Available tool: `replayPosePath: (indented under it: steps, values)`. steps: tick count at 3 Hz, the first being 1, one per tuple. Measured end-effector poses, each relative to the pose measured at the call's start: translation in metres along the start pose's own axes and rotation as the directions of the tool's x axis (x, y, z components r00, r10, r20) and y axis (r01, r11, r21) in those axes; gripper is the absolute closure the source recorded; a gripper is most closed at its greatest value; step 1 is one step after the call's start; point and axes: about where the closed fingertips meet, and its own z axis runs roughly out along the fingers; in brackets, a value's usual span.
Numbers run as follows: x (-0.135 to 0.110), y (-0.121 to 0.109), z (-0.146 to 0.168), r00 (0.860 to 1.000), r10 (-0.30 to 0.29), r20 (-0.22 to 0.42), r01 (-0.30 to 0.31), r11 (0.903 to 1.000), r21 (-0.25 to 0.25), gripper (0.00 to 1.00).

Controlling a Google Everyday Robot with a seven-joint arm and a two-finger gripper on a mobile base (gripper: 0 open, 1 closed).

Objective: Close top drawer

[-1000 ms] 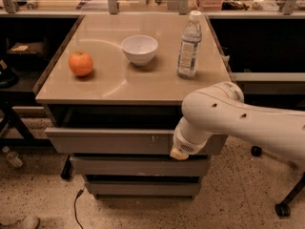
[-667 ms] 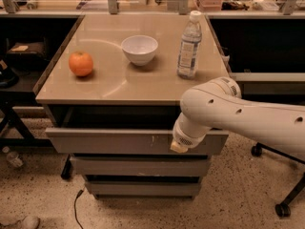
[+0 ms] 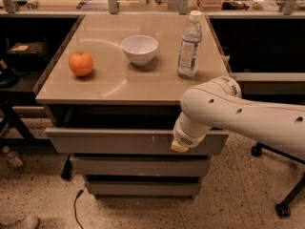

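Observation:
The top drawer is a wide grey drawer with small pale scratches on its flat front. It stands pulled out a little from under the tan tabletop, with a dark gap above it. My gripper is at the end of the white arm, up against the right part of the drawer front. The arm's wrist hides most of the gripper.
On the tabletop stand an orange, a white bowl and a water bottle. Two narrower grey drawer fronts sit below the top drawer. A chair wheel is on the floor at right, and a cable lies at lower left.
The arm's end has shifted slightly left along the drawer front. The drawer front stays in about the same place.

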Motion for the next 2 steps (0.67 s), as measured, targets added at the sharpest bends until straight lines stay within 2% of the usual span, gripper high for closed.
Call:
replayPosePath:
  steps: [2]
  values:
    - [0.0000, 0.0000, 0.0000, 1.000, 0.000, 0.000, 0.000, 1.0000, 0.000, 0.16]
